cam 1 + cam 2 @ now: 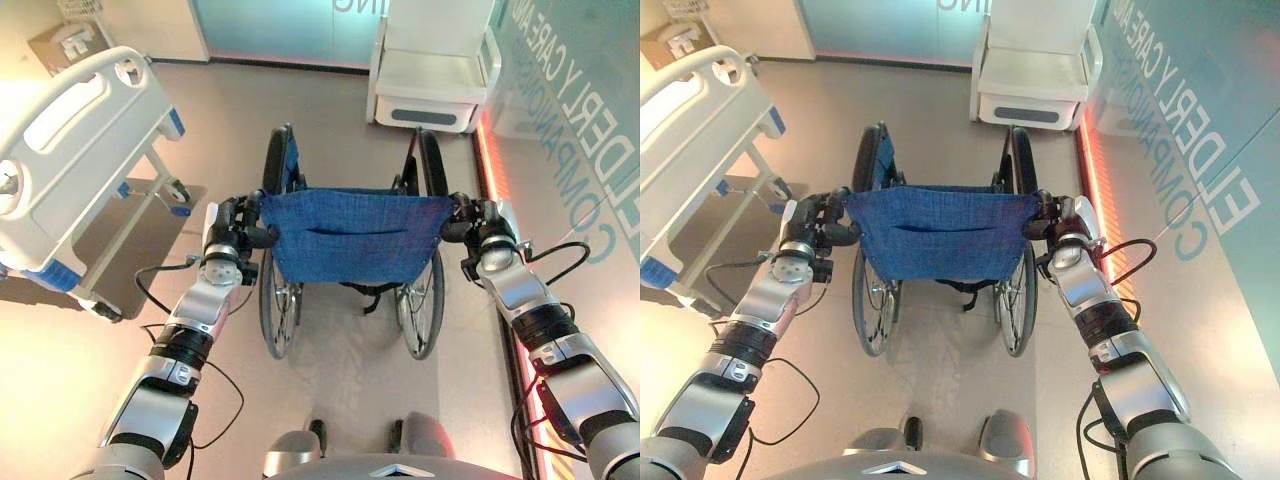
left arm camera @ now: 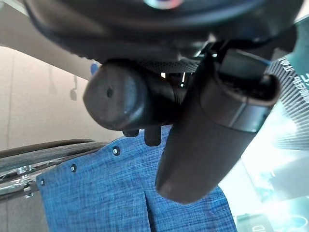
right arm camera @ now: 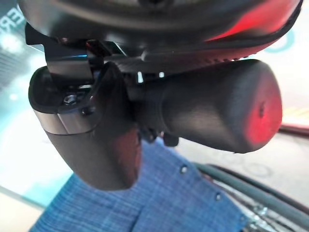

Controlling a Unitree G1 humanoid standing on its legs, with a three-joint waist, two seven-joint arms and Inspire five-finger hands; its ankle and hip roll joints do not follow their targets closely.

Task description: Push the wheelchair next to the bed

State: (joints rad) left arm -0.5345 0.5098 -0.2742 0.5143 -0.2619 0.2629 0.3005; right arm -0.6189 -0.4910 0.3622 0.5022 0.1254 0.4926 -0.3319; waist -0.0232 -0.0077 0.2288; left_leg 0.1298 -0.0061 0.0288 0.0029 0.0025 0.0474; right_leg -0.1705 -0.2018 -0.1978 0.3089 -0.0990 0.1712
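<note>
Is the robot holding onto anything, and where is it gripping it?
Yes: the wheelchair. The left hand and right hand each grip a black push handle behind its blue backrest.

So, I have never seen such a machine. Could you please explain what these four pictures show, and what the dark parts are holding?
A humanoid robot stands behind a wheelchair with a blue fabric backrest. Two pictures look down from its head; two come from cameras on its wrists. Its left hand and right hand each curl round a black rubber push handle. A white hospital bed with blue corners stands ahead on the robot's left, a white armchair straight ahead.
</note>
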